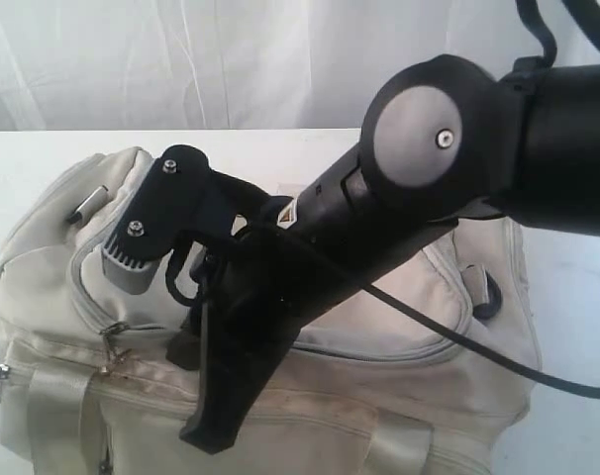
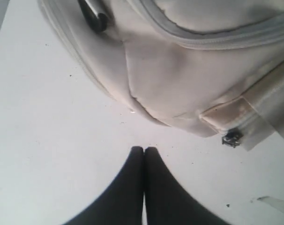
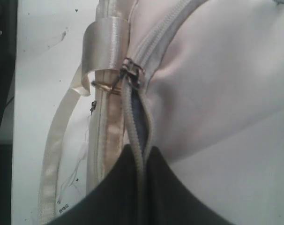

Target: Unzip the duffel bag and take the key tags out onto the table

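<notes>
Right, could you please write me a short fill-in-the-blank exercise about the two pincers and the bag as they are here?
1. The left pincer is ___, holding nothing, above the table.
2. The right pincer pinches the bag's ___.
3. The table's colour is ___.
Missing words: shut; zip; white.

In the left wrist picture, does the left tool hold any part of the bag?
No, the left tool is shut on nothing over the bare table, apart from the bag.
</notes>
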You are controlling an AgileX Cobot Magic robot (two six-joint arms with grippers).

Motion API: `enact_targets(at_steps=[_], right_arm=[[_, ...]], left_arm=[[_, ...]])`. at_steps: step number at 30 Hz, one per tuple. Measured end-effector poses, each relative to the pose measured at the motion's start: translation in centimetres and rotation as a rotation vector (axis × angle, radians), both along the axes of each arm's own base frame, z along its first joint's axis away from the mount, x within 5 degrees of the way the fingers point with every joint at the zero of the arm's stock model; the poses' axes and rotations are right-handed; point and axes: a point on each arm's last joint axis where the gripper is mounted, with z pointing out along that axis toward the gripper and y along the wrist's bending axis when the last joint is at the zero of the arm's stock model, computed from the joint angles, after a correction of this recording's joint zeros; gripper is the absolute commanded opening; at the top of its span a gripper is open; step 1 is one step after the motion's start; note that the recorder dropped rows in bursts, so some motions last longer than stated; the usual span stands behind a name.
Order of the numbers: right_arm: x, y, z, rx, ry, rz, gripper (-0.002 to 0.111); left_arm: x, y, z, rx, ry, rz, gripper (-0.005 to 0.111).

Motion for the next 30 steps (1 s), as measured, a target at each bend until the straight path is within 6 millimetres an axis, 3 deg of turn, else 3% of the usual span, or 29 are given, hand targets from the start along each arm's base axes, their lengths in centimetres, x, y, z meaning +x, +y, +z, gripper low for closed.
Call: enact_targets(at_steps=[7,13,15,18,23,26,30], right_arm=[[0.0,-0.1,0.0,-0.007,-0.001,0.002,0.0],[0.0,-0.1,0.0,-0.008,0.0,0.002,0.0],[0.0,-0.1,0.0,-0.008,0.003,-0.003,0.0],[0.0,-0.1,0.0,-0.008,0.016,-0.019,0.0],[0.0,-0.1,-0.1,-0.009,0.036,-0.04,0.0],[0.0,-0.1,-0.1,-0.011,0.039,-0.041,0.0],[-0.1,-0.1,-0.1,-0.015,0.043,-0.038,0.0]], left_arm=[[-0.2,-0.1,-0.1,-0.029,0.024,0.013,0.0],[-1.6,-2.0,-0.8,-0.225,0.209,-0.062,0.0],[-1.9,-2.7,-0.7,-0.284,0.235,-0.11,0.006],[-1.9,-3.1,-0.8,-0.31,0.228,-0.152,0.026],[-1.9,-3.1,-3.6,-0.264,0.238,-0.173,0.056],[-1.8,-3.3,-5.2,-0.282,0.236,-0.173,0.061],[-1.6,-3.9,-5.6,-0.348,0.203,-0.193,0.061]])
